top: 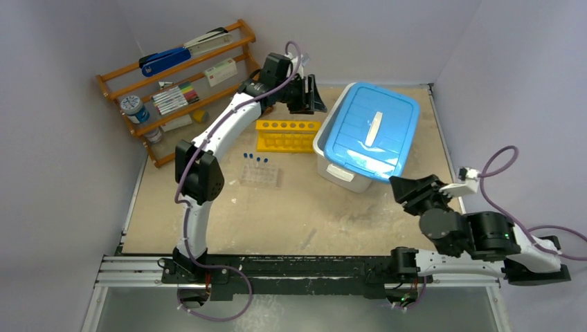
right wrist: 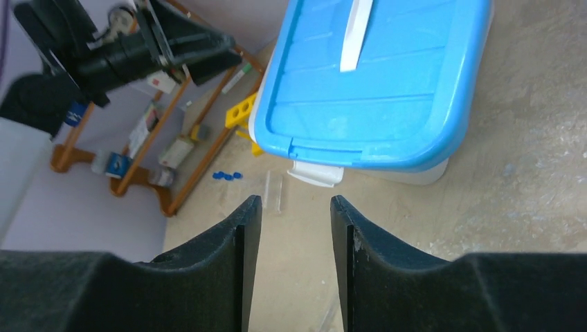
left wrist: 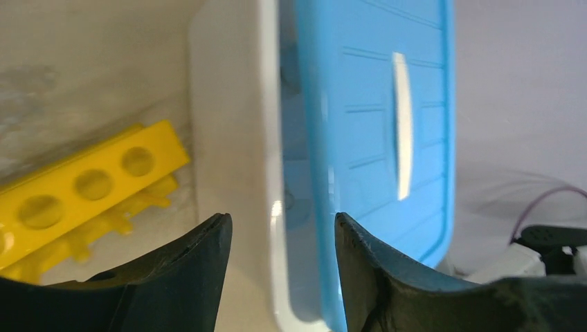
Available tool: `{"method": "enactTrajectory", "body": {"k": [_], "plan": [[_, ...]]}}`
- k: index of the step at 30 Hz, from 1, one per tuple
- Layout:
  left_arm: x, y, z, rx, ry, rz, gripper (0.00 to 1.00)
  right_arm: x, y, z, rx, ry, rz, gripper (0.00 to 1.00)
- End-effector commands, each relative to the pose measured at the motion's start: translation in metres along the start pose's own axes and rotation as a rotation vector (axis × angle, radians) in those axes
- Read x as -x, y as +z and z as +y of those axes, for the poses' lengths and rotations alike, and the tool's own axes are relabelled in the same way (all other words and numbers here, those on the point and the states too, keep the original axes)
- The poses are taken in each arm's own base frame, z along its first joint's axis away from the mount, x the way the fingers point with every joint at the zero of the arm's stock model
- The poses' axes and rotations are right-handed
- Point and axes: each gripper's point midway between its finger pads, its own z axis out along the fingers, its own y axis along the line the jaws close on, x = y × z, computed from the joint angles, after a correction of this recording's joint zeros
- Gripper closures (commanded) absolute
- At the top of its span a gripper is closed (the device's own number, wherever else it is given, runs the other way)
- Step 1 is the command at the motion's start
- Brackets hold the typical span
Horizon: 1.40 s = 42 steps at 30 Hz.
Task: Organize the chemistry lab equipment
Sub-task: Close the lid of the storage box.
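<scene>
No writing can be read in any view. At the upper left of the top view, the shelf (top: 239, 29) carries a white box (top: 221, 71) whose label has a red patch and faint lines of print, and a jar (top: 131, 107) with a round blue and white label, both too small to make out. At the left of the right wrist view, labels on that shelf show only as blurred patches of red, blue and white, with no legible letter or number.

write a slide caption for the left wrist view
Left gripper open over the white bin rim, blue lid beside it, yellow rack at left
</scene>
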Motion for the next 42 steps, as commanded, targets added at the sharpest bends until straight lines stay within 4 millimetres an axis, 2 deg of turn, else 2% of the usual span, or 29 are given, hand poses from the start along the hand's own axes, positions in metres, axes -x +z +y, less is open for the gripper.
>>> {"method": "enactTrajectory", "body": {"k": [1,3,5,7,10,13,15,21,23,25,27,28,30,32,33,34,35,36,37,39,42], "plan": [[0.020,-0.028,0.018,0.151,0.084,-0.130,0.46,0.043,-0.004,0.013,0.016,0.036,-0.098,0.55],[0.015,-0.024,0.020,0.136,0.072,-0.132,0.47,0.070,-0.007,0.048,0.059,-0.073,-0.152,0.49],[0.019,-0.026,0.013,0.103,0.065,-0.163,0.48,0.106,-0.013,0.094,0.151,-0.190,-0.222,0.44],[0.023,-0.029,0.007,0.080,0.064,-0.190,0.49,0.147,-0.026,0.145,0.333,-0.276,-0.375,0.42],[0.027,-0.036,-0.004,0.046,0.076,-0.208,0.50,0.174,-0.048,0.214,0.551,-0.401,-0.492,0.40],[0.024,-0.039,-0.010,0.022,0.082,-0.206,0.50,0.172,-0.074,0.271,0.795,-0.585,-0.593,0.36],[0.020,-0.039,-0.014,-0.006,0.093,-0.198,0.50,0.164,-0.093,0.300,0.951,-0.706,-0.601,0.34],[0.020,-0.039,-0.019,-0.049,0.085,-0.213,0.49,0.163,-0.106,0.339,1.052,-0.901,-0.657,0.31],[0.021,-0.037,-0.024,-0.080,0.067,-0.213,0.49,0.161,-0.104,0.362,1.059,-0.926,-0.644,0.34],[0.021,-0.035,-0.028,-0.111,0.051,-0.217,0.49,0.141,-0.096,0.389,1.068,-1.006,-0.628,0.33],[0.022,-0.035,-0.031,-0.134,0.045,-0.226,0.50,0.114,-0.072,0.413,1.051,-1.121,-0.614,0.31],[0.021,-0.036,-0.032,-0.138,0.046,-0.227,0.50,0.102,-0.060,0.422,1.100,-1.138,-0.580,0.31],[0.020,-0.038,-0.032,-0.133,0.054,-0.227,0.50,0.089,-0.028,0.427,1.196,-1.180,-0.502,0.30],[0.018,-0.041,-0.029,-0.109,0.064,-0.220,0.50,0.081,0.001,0.423,1.256,-1.175,-0.432,0.31],[0.018,-0.042,-0.027,-0.095,0.070,-0.219,0.50,0.082,0.013,0.417,1.287,-1.146,-0.394,0.31],[0.017,-0.044,-0.025,-0.083,0.076,-0.216,0.50,0.093,0.038,0.400,1.267,-1.130,-0.363,0.31],[0.017,-0.045,-0.024,-0.076,0.084,-0.215,0.50,0.101,0.051,0.385,1.285,-1.097,-0.339,0.32],[0.016,-0.046,-0.023,-0.071,0.089,-0.213,0.50,0.103,0.074,0.362,1.278,-1.041,-0.286,0.32],[0.015,-0.047,-0.022,-0.067,0.089,-0.214,0.50,0.119,0.093,0.338,1.240,-0.984,-0.280,0.32],[0.014,-0.048,-0.020,-0.066,0.088,-0.214,0.50,0.160,0.125,0.286,1.087,-0.871,-0.299,0.33],[0.012,-0.048,-0.018,-0.067,0.086,-0.217,0.50,0.226,0.170,0.189,0.669,-0.697,-0.366,0.36]]}}
